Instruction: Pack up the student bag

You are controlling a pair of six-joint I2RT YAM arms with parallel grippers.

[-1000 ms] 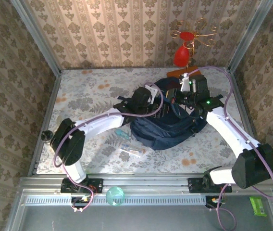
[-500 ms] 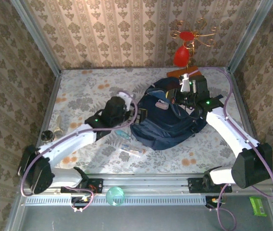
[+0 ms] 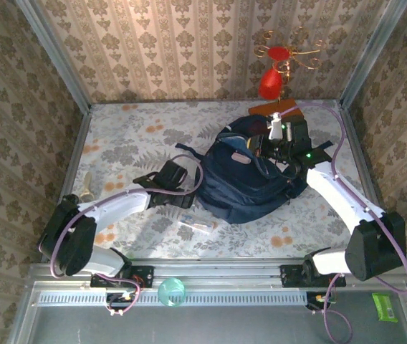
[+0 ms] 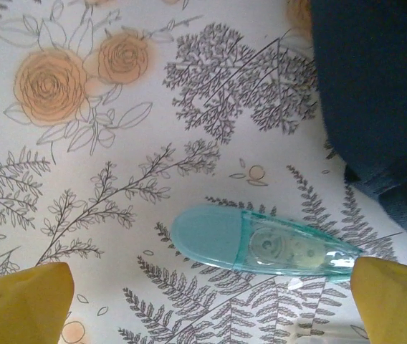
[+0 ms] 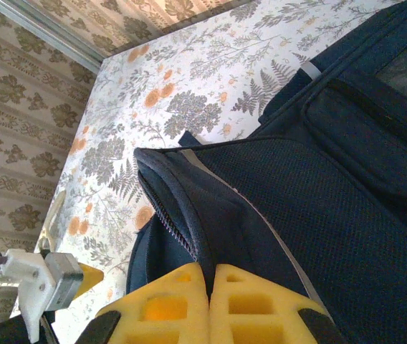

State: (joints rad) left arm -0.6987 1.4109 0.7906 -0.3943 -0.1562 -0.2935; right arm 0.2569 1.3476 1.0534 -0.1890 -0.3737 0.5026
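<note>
The student bag [image 3: 250, 179], a large dark navy backpack, lies in the middle right of the table with its top opening toward the far side. My right gripper [image 3: 271, 137] is at that opening, and in the right wrist view its yellow pads [image 5: 182, 308] are shut on the bag's zip edge [image 5: 189, 229], holding it up. My left gripper [image 3: 180, 195] is low over the table just left of the bag. In the left wrist view it [image 4: 207, 308] is open, with a teal correction tape [image 4: 261, 244] lying flat between its yellow fingertips [image 4: 17, 301], apart from both. Navy bag fabric [image 4: 375, 93] fills that view's upper right.
A small clear item [image 3: 196, 228] lies on the floral cloth in front of the bag. A beige object [image 3: 85, 185] sits by the left wall. A red ornament with gold wire [image 3: 271, 82] hangs at the back above a brown block [image 3: 264, 108].
My left arm has pulled out of the bag's opening, swung toward the near left and dropped over the teal correction tape. The right gripper has stayed on the bag's edge.
</note>
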